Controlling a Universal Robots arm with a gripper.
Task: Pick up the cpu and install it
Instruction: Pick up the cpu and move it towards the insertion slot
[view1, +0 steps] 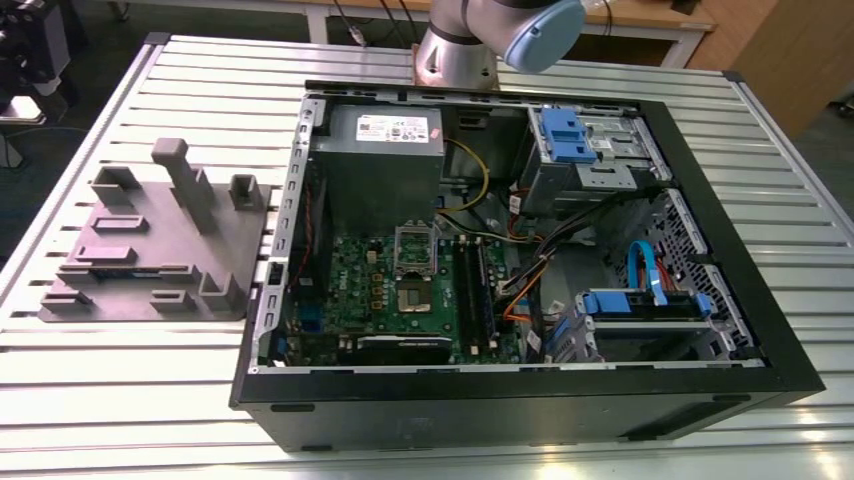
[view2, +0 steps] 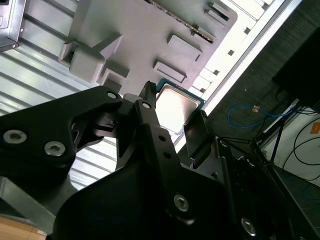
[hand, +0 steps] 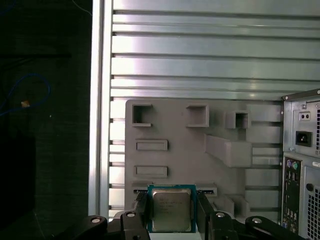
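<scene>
In both wrist views the cpu (hand: 171, 209) (view2: 176, 106), a flat square chip with a silver top and a green rim, sits between the two black fingers (hand: 141, 210) of my gripper (hand: 172, 212) (view2: 172, 107). The gripper is shut on the chip's opposite edges. The chip hangs well above the grey moulded tray (hand: 175, 150) (view2: 140, 35), which lies on the slatted table (hand: 200, 60). In the exterior view the open computer case (view1: 521, 260) shows the green motherboard with its socket (view1: 416, 296) and raised silver frame (view1: 414, 245).
The grey tray (view1: 147, 240) with upright posts lies at the exterior view's left of the case. The arm's base (view1: 461, 50) stands behind the case. Cables, blue drive bays (view1: 647, 305) and a power supply (view1: 380, 135) crowd the case interior. The table's edge (hand: 100, 125) drops to a dark floor.
</scene>
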